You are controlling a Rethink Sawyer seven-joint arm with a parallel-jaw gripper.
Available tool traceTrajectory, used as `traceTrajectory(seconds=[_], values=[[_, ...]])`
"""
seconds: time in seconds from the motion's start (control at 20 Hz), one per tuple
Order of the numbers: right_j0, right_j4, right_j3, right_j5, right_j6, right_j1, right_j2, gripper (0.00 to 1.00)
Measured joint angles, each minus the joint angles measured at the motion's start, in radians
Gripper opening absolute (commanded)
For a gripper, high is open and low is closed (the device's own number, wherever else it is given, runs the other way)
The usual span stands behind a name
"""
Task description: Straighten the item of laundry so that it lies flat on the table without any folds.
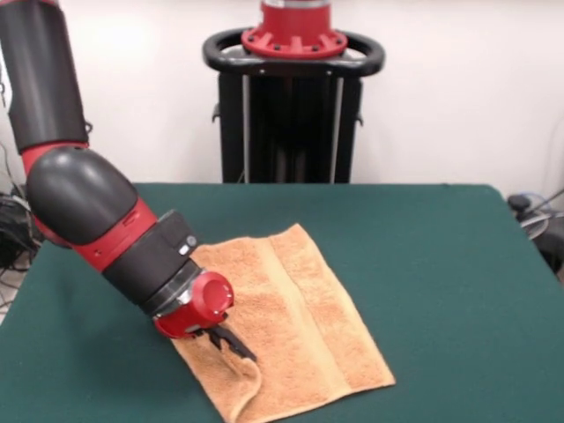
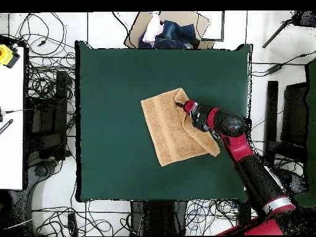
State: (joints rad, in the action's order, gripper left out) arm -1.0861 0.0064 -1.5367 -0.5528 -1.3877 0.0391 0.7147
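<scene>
**Towel partly spread on the desk, one corner bunched at the tool**

Towel (image 1: pixel 291 326), peach terry cloth, lies on the green desk (image 1: pixel 458 264), toward its middle in the overhead view. Front view, near to far: the nearest corner curls up into a raised fold whose tip reaches the picture's lower edge; beside it the dark tool (image 1: pixel 231 344) presses into the bunched cloth. Its fingers are small and dark against the pile; they are closed, pinching a fold of the towel. Behind the tool, the red wrist and black forearm cover the towel's left edge. Farther back the cloth lies flat, a woven band running lengthwise. Overhead, the arm overlaps the towel's right-hand edge.
</scene>
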Motion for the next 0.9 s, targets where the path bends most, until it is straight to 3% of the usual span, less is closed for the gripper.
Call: traceTrajectory(seconds=[0.9], values=[[0.000, -0.118, -0.060, 0.000, 0.000, -0.070, 0.063, 0.00]])
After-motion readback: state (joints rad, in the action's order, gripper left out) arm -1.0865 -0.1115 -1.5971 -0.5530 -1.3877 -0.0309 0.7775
